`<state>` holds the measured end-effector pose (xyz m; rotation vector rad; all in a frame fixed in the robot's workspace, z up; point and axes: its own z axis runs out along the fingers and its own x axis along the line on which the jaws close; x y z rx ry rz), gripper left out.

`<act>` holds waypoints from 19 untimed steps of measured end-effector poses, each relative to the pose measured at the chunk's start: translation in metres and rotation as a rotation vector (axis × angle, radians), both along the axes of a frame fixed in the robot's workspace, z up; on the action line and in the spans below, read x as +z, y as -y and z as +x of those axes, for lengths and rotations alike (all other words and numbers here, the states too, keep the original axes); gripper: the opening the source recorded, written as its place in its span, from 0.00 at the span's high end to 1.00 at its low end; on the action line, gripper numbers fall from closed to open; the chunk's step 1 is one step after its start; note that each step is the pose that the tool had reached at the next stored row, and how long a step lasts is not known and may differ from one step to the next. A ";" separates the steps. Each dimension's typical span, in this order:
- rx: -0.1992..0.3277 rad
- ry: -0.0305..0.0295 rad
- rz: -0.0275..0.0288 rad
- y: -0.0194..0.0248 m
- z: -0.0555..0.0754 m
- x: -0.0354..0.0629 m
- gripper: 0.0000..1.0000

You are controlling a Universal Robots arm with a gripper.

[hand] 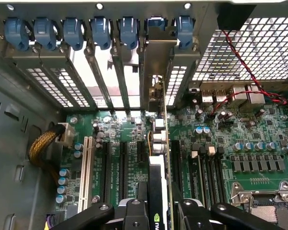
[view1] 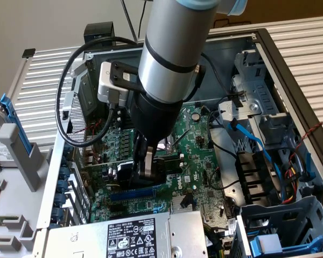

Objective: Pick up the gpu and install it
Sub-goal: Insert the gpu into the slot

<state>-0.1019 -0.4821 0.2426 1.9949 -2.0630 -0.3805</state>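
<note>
Contact between the gpu (hand: 159,158) and the motherboard (hand: 269,184) beneath the jaws could not be made out, the card's lower edge being hidden by the card itself and by the gripper (hand: 160,213). In the exterior view most of the card was masked by the arm (view1: 172,48), and in the wrist view the fingers (hand: 134,215) were cut off partway. The jaws were seen partly closed and clamped on the gpu, one finger pressed against each face. The gpu was held edge-on between the jaws, its silver bracket (hand: 157,67) reaching beyond them to a row of blue clips (hand: 102,31).
</note>
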 end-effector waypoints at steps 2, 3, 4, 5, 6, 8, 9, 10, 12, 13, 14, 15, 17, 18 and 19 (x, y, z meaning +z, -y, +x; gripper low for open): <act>-0.004 0.0001 0.0000 0.0000 0.000 -0.0003 0.71; -0.005 0.0001 0.0001 0.0000 0.000 -0.0005 0.71; -0.007 0.0002 0.0002 0.0000 0.000 -0.0008 0.71; -0.009 0.0001 0.0000 0.0000 0.000 -0.0011 0.71; -0.011 0.0000 -0.0001 0.0000 0.000 -0.0012 0.71; -0.011 0.0000 0.0000 0.0000 0.000 -0.0012 0.71; -0.011 0.0000 0.0000 0.0000 0.000 -0.0012 0.71; -0.011 0.0000 0.0000 0.0000 0.000 -0.0012 0.71; -0.011 0.0000 0.0000 0.0000 -0.001 -0.0012 0.71; -0.011 0.0000 0.0000 0.0000 -0.001 -0.0012 0.71; -0.011 0.0000 0.0000 0.0000 -0.001 -0.0012 0.71; -0.011 0.0001 0.0000 0.0000 -0.001 -0.0012 0.71; -0.011 0.0001 0.0000 0.0000 -0.001 -0.0012 0.71; -0.011 -0.0002 0.0000 0.0000 -0.001 -0.0012 0.71; -0.012 -0.0017 0.0002 0.0000 -0.001 -0.0012 0.71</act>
